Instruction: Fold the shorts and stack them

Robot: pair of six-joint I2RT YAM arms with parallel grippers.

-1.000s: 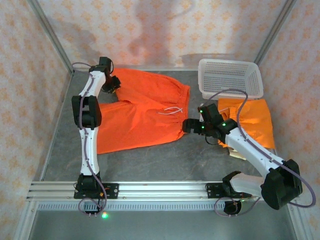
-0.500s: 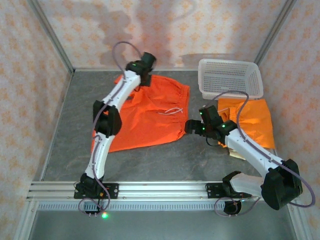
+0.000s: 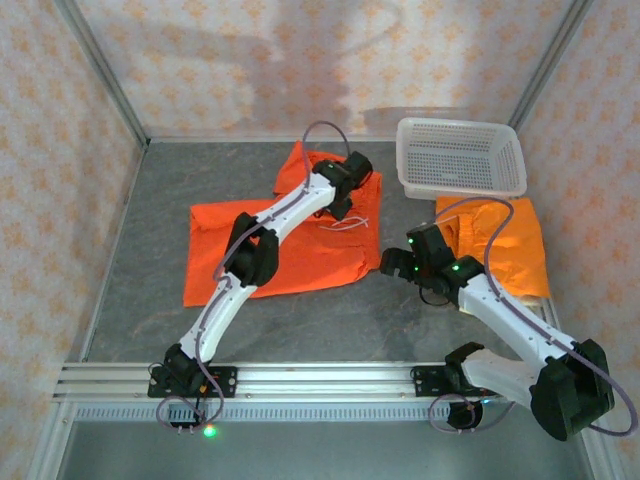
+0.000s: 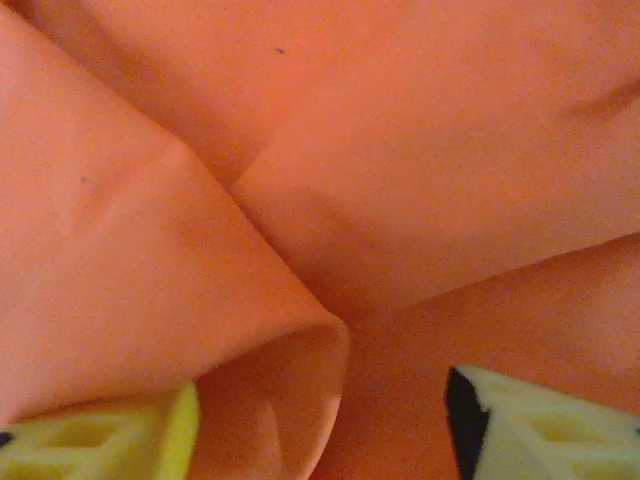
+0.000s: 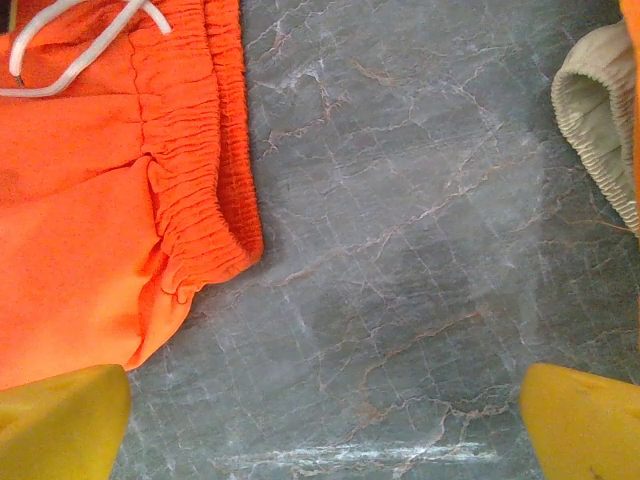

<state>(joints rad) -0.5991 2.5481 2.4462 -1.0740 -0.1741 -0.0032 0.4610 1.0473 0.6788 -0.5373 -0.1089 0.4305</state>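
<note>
Since a second ago the left arm sweeps from the far-left corner of the table (image 3: 150,230) across to the right. The far leg of the orange shorts (image 3: 290,255), which it carried, now lies doubled back toward the waistband. The near leg stays stretched flat to the left.

We see the left gripper (image 3: 350,188) over the far right corner of that pair, near the white basket (image 3: 460,158). Through the left wrist camera its yellow fingers (image 4: 100,440) stand apart. A rounded fold of orange cloth lies loose between them (it leans on one finger and sits clear of the other), so we read the grip as released.

The right gripper (image 3: 390,265) hovers just off the near right corner of the waistband, about where it was before. In the right wrist view its yellow fingertips (image 5: 60,420) sit at the two lower corners, spread wide with only bare grey table between them. It holds nothing. To the left in that view we see the gathered elastic waist and the white drawstring (image 5: 70,50). At the right edge the ribbed waist of the beige shorts (image 5: 600,130) shows.

From above, a second orange pair (image 3: 505,245) lies folded at the right of the table, just in front of the basket and beyond the right forearm.
</note>
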